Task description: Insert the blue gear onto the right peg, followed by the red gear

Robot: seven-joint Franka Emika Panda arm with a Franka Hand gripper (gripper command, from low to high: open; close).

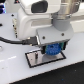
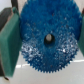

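Observation:
My gripper (image 1: pixel 52 49) is shut on the blue gear (image 1: pixel 53 48) and holds it just above the right part of the grey black-framed plate (image 1: pixel 34 59). In the wrist view the blue gear (image 2: pixel 47 37) fills most of the picture, its dark centre hole facing the camera. One finger (image 2: pixel 10 45) presses its rim on one side, and the other finger (image 2: pixel 81 47) shows at the opposite edge. The gear and gripper hide all but the tip of the right peg. The red gear is out of view.
The arm's white body (image 1: pixel 37 17) fills the upper part of the exterior view, with a black cable (image 1: pixel 15 41) hanging at the exterior view's left. The white table (image 1: pixel 70 70) surrounds the plate.

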